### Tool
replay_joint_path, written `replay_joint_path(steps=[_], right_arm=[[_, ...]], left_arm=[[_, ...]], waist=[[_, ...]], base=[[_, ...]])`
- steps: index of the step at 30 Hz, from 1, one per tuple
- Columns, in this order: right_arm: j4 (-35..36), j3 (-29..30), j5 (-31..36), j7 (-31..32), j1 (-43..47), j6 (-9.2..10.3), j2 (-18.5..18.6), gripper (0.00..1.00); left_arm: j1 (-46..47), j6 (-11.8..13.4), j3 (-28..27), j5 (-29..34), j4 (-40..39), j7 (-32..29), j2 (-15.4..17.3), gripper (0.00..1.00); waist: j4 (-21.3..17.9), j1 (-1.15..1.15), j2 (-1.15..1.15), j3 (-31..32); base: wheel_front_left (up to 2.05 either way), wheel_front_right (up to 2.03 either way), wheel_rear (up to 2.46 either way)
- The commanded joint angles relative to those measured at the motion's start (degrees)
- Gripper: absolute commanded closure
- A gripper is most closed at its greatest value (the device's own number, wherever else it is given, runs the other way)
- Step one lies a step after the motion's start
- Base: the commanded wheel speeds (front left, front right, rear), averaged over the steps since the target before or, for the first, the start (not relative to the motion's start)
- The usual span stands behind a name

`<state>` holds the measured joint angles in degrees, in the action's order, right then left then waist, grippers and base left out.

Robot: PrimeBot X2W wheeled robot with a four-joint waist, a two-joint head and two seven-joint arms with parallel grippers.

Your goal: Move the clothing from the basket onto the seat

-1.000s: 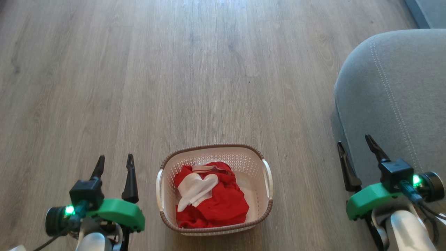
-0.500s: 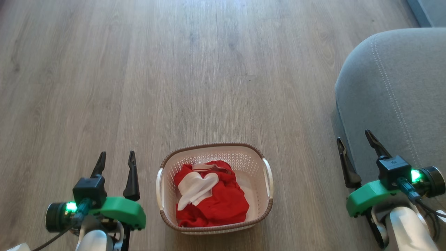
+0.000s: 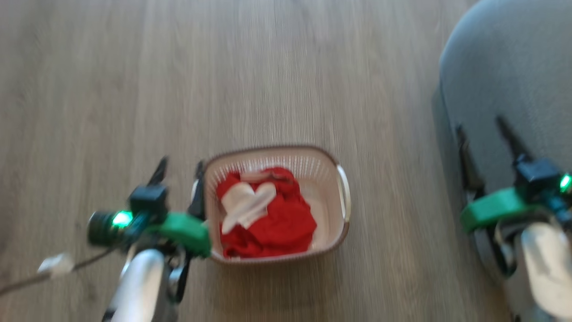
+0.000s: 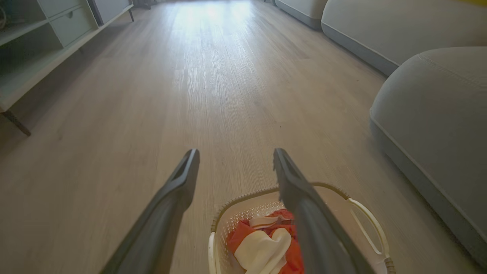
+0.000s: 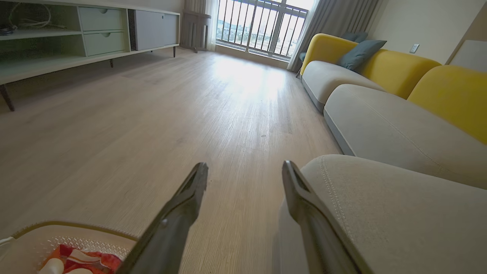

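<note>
The clothing lies heaped in the basket on the floor, seat at my right. Fingers of the left gripper and right gripper are spread, empty. My left hangs by its rim; dropping there could tip it

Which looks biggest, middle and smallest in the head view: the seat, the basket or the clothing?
1. Seat, largest, though cut off by the picture's edge.
2. Basket.
3. Clothing, smallest, lying inside the basket.
</note>
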<state>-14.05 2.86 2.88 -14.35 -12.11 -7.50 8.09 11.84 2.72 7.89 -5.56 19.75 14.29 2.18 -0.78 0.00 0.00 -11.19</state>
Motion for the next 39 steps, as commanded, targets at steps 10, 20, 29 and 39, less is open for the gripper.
replay_joint_path(steps=[10,20,29,39], right_arm=[[5.9,1.1,-1.7,-0.6,-11.0,0.01,1.8,0.0],[7.5,1.3,-3.5,-0.6,-13.7,0.01,0.5,0.0],[8.1,0.8,-4.4,-0.6,-14.2,0.01,-0.5,0.0],[8.9,0.3,-5.7,-0.6,-13.1,0.01,-1.3,0.0]], left_arm=[[24.3,2.4,12.6,-2.3,19.2,0.6,0.7,0.0],[42.4,6.0,22.5,-5.3,43.3,-7.7,0.7,0.0],[47.6,7.1,25.4,-4.6,51.5,-10.5,1.0,0.0],[50.4,6.9,28.5,-2.5,53.7,-13.9,4.2,0.0]], waist=[[-4.4,0.0,0.0,-26.0],[-9.3,0.0,0.0,-36.1],[-11.3,0.0,0.0,-38.9],[-13.4,0.0,0.0,-42.2]], base=[[0.0,0.0,0.0],[0.0,0.0,0.0],[0.0,0.0,0.0],[0.0,0.0,0.0]])
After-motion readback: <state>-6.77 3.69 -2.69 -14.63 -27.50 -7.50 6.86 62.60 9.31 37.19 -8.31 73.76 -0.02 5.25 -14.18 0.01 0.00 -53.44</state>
